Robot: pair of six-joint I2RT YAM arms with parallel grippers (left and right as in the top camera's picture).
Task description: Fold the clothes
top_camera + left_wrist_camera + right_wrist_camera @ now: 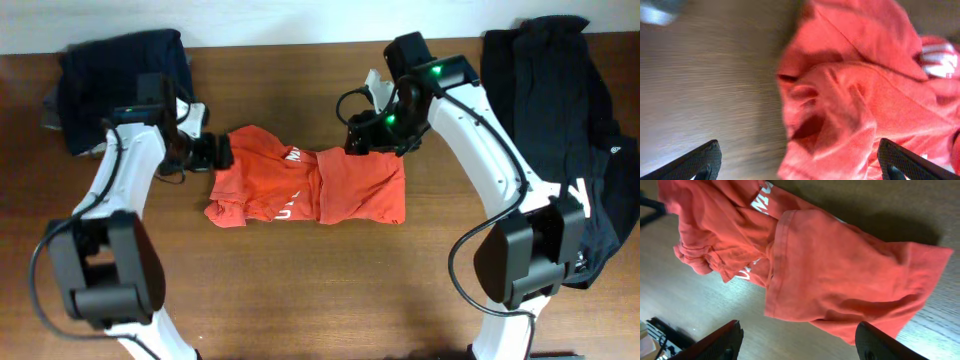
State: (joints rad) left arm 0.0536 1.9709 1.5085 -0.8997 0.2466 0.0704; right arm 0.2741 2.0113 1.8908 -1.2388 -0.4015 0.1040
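Note:
The red-orange T-shirt lies crumpled and partly folded in the middle of the table, with white lettering showing. It fills the right of the left wrist view and most of the right wrist view. My left gripper is open and empty at the shirt's upper left edge; its fingers spread over the shirt's edge. My right gripper is open and empty at the shirt's upper right edge; its fingers hover over the cloth.
A dark navy folded pile lies at the back left. A black garment is spread along the right side. The wooden table runs in front of the shirt.

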